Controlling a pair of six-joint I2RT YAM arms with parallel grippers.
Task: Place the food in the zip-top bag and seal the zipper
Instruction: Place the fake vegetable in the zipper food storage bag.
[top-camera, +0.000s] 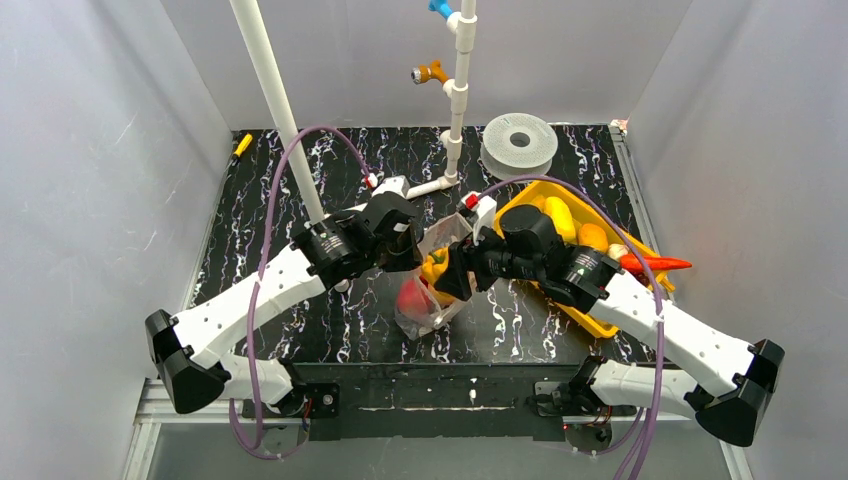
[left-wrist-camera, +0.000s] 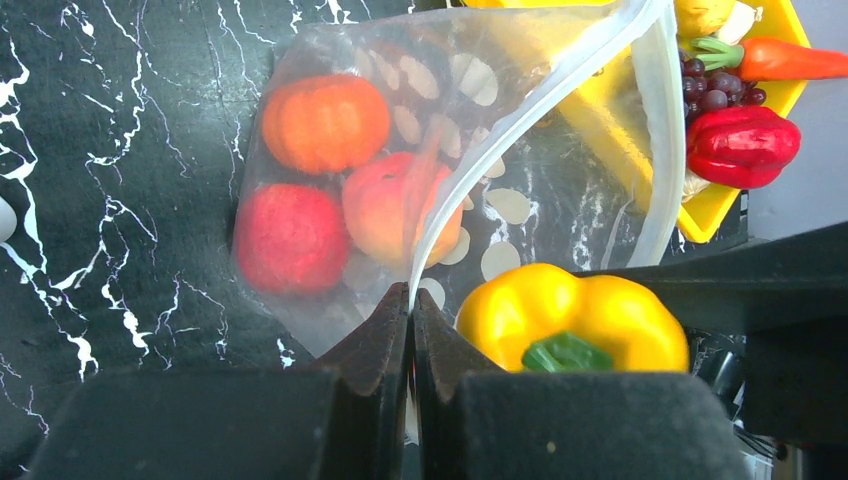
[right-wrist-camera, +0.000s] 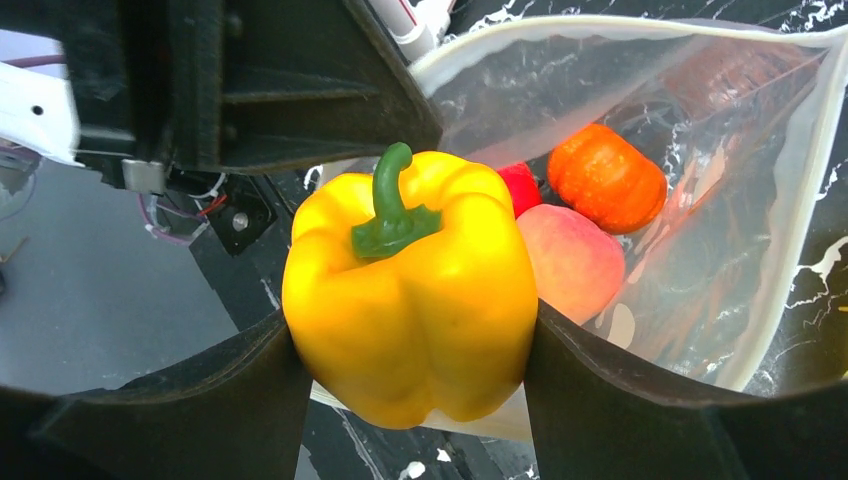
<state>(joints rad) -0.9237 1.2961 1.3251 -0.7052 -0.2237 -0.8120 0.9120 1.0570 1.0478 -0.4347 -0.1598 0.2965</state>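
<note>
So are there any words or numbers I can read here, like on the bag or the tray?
No words, numbers or signs can be read anywhere in these pictures.
The bag has only white dots printed on it, no letters.
The yellow pepper and the yellow tray are plain, with no labels.

counter (top-camera: 520, 335): black, white veining. zip-top bag (left-wrist-camera: 560, 180): clear, white dots; zipper (left-wrist-camera: 500, 138) whitish. Inside bag: food (left-wrist-camera: 325, 122) red, orange, peach-pink. pepper (right-wrist-camera: 410, 300) at bag mouth: yellow, green stem.
</note>
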